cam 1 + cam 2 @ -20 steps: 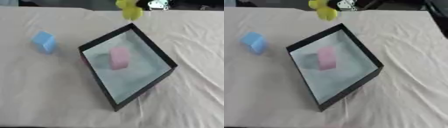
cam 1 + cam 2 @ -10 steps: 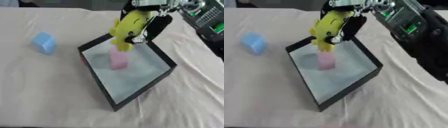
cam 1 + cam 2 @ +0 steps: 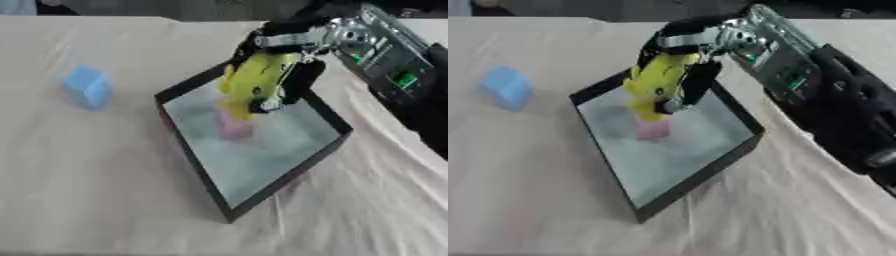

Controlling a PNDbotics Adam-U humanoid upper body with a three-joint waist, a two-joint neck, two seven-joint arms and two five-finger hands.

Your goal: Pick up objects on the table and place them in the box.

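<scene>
Your right hand (image 3: 278, 75) has come down over the black box (image 3: 337, 127), fingers curled round the yellow object (image 3: 252, 82). Pink block (image 3: 233, 126) lies in the box just below your fingertips; blue block (image 3: 87, 86) still waits on the cloth. Release comes next.

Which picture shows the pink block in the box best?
The right eye view: the pink block shows below the yellow object held by the right hand. In the left eye view it is blurrier and similarly half hidden.
</scene>
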